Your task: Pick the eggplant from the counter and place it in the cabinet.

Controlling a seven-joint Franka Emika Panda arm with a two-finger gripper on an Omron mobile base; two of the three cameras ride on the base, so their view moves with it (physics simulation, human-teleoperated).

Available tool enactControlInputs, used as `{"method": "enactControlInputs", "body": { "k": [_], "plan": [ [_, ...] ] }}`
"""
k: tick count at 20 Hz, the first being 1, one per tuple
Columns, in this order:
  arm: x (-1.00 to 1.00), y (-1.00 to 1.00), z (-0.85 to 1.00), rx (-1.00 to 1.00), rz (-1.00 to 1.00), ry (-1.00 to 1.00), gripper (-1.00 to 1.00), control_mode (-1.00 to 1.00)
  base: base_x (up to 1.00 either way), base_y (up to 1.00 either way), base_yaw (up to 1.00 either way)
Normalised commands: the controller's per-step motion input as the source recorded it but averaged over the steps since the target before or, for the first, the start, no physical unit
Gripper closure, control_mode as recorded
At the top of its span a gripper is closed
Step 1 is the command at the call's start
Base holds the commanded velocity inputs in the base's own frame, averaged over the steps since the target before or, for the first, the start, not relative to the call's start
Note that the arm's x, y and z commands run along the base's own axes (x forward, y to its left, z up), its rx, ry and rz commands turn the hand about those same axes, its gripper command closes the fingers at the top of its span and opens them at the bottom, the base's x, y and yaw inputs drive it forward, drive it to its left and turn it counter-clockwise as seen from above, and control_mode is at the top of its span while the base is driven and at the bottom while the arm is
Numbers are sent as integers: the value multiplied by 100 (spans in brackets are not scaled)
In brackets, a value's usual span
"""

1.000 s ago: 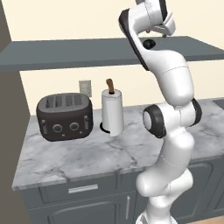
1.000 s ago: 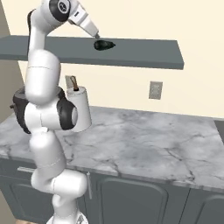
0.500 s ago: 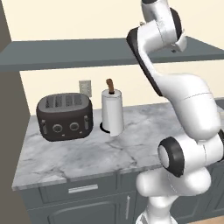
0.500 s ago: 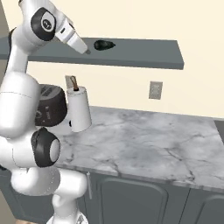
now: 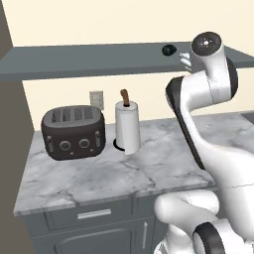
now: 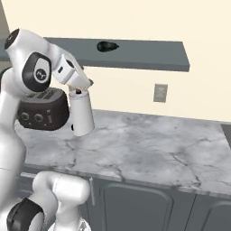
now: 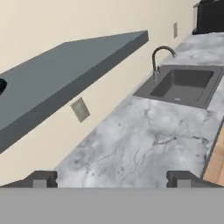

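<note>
The eggplant (image 5: 168, 49) (image 6: 107, 46), small, black and glossy, lies on top of the slate-grey cabinet (image 5: 89, 59) (image 6: 149, 52), with nothing holding it. My gripper (image 5: 184, 60) (image 6: 88, 85) hangs below and beside it, just under the slab's front edge. In the hand view the gripper (image 7: 111, 179) is open, its dark fingertips (image 7: 41, 178) set wide apart with nothing between them. That view catches the eggplant (image 7: 1, 85) at its left edge, on the cabinet (image 7: 65, 74). The marble counter (image 5: 149, 168) (image 6: 149, 144) (image 7: 144, 135) lies below.
A black toaster (image 5: 73, 131) (image 6: 43, 113) and a paper towel roll (image 5: 127, 130) (image 6: 81, 115) stand on the counter's left part, under my hand. A wall outlet (image 6: 160, 92) sits above the counter. A sink (image 7: 183, 85) with a faucet (image 7: 159, 54) lies farther along.
My gripper has let go of the eggplant and drawn back and down from the cabinet. The eggplant stays where it was set.
</note>
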Motion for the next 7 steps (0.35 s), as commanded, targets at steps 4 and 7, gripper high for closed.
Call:
{"method": "enactControlInputs", "body": {
  "k": [4, 7],
  "plan": [
    [-100, -18, -30, 0, 9, 2, -100, -100, 0, 0, 0],
    [-100, -11, -18, 0, 14, 5, -100, -100, 0, 0, 0]
  ]
}}
